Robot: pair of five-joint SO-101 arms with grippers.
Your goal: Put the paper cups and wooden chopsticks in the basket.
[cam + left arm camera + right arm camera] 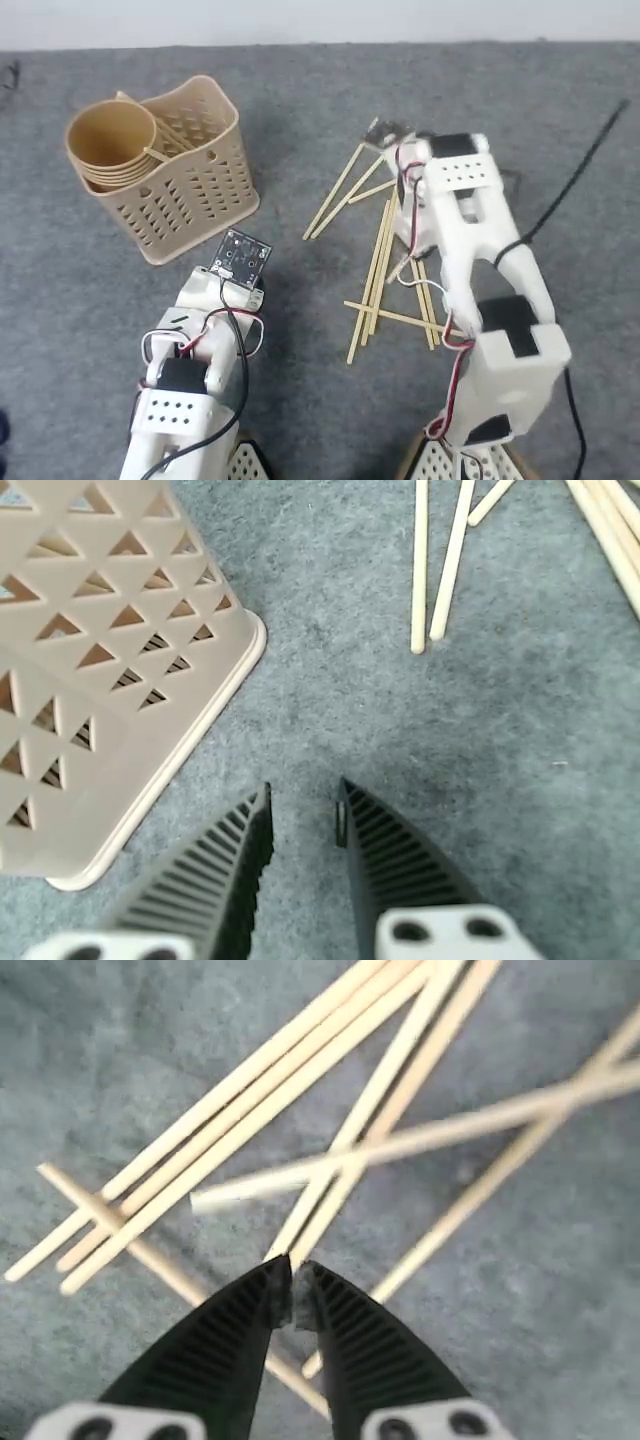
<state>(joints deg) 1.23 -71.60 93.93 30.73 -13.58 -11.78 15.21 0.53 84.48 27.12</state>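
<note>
Hovering over the scattered wooden chopsticks [377, 265], the right tool [292, 1275] is holding its jaws nearly together, gripping nothing that can be made out. The sticks are lying on the grey surface [300, 100] right under its tips, most running lengthwise away from the arm, a few crossing them. The left tool [305, 800], jaws narrowly parted and empty, is sitting just beside the basket [190, 190], where the paper cups [110, 135] are standing stacked. The right arm is looking the nearer for the pick.
</note>
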